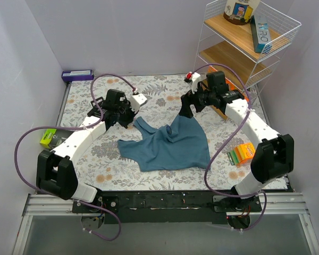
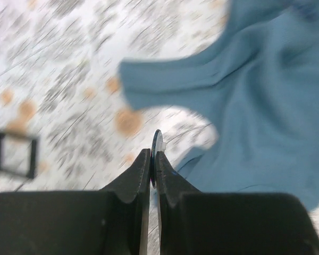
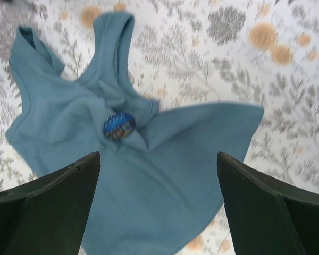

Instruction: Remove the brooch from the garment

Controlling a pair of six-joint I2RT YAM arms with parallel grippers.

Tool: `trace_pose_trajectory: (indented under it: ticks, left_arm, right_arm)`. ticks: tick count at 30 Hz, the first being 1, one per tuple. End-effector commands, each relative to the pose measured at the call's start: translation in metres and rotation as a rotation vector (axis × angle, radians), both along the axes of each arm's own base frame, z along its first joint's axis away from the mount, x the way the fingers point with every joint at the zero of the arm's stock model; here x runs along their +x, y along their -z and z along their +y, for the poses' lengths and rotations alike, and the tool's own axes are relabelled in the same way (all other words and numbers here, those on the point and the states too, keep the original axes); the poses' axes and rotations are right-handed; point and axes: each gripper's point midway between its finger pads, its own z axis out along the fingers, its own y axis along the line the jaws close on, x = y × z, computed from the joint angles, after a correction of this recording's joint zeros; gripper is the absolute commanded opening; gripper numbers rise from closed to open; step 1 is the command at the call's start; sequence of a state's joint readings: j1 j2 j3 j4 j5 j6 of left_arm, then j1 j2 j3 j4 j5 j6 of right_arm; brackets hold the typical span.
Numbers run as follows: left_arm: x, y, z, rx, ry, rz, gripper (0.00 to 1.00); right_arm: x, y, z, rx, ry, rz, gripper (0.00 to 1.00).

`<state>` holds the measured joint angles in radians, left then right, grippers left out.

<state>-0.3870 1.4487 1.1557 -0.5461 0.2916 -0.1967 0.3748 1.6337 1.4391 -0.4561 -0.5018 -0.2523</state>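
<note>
brooch (image 3: pixel 119 125) print unreadable, disc (image 2: pixel 157 140) in left fingers (image 2: pixel 130 183)

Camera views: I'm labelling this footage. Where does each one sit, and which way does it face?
Top external: above and behind the bases, looking down on the garment; left arm and right arm show.
Left wrist: on that arm, facing the garment's edge past the shut left pincer.
Right wrist: on that arm, looking down through the open right pincer at the brooch.
Shared: all three show the garment.

Only "RO", ending some larger lettering, reads on the teal box (image 1: pixel 262 33) on the shelf (image 1: pixel 224 26)
</note>
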Motion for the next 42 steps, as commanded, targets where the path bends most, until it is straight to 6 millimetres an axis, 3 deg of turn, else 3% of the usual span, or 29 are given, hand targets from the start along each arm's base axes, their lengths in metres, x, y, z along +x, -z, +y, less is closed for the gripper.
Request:
trace_pose_trajectory:
  ticks: [1,7,12,25,42]
  left_arm:
    - [0.002,0.008,0.106,0.391,-0.293,-0.084,0.00]
    - [0.002,0.039,0.160,0.620,-0.330,-0.092,0.00]
    - [0.024,0.060,0.178,0.691,-0.390,-0.057,0.00]
    - [0.057,0.069,0.194,0.834,-0.410,-0.105,0.00]
    - [0.063,0.083,0.210,0.926,-0.398,-0.067,0.00]
  right_arm:
    - [-0.026,0.011,-0.018,-0.044,0.059,0.006,0.97]
    - [-0.035,0.011,-0.018,-0.023,0.051,0.014,0.97]
    - [-0.028,0.008,-0.013,-0.016,0.044,0.009,0.97]
    - [-0.026,0.009,-0.011,-0.014,0.037,0.016,0.97]
    - [-0.024,0.013,-0.011,-0.023,0.030,0.017,0.97]
